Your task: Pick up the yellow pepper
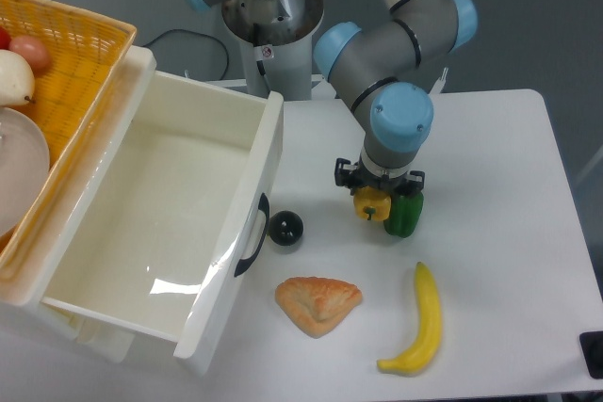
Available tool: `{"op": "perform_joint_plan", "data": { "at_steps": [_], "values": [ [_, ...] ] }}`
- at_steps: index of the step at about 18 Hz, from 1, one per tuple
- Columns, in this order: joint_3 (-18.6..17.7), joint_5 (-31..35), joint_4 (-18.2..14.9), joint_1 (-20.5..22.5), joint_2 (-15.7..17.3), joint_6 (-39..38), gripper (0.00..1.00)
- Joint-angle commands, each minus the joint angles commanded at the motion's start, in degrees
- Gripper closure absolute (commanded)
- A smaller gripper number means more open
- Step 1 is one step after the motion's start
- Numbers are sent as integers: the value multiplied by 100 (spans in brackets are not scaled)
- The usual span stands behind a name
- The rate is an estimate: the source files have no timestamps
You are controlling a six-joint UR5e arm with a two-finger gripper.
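Observation:
The yellow pepper (370, 205) is small, glossy and yellow-orange, and is at my gripper, right of centre. It appears beside the green pepper (406, 215) on its right. My gripper (379, 187) points straight down directly over the yellow pepper, and the wrist hides the pepper's top. Black finger parts show at both sides of the wrist. The fingertips are hidden, so I cannot tell whether they are closed on the pepper or whether it is off the white table.
A yellow banana (421, 322) lies at the front right. A pastry (318, 304) lies at the front centre. A black ball (285, 228) sits by the handle of the open white drawer (247, 195). A wicker basket (75, 54) stands at the far left.

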Motion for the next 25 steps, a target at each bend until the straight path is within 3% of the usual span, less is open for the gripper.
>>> {"op": "perform_joint_plan", "data": {
  "at_steps": [3,10,18,25],
  "values": [
    [212,-342,-53,27,53,1037,90],
    [256,-581,-1,-202,150,2331,91],
    [256,-590,-18,-465,141,2385,91],
    [195,-590,-27,-422,149,2587,91]
  ]
}}
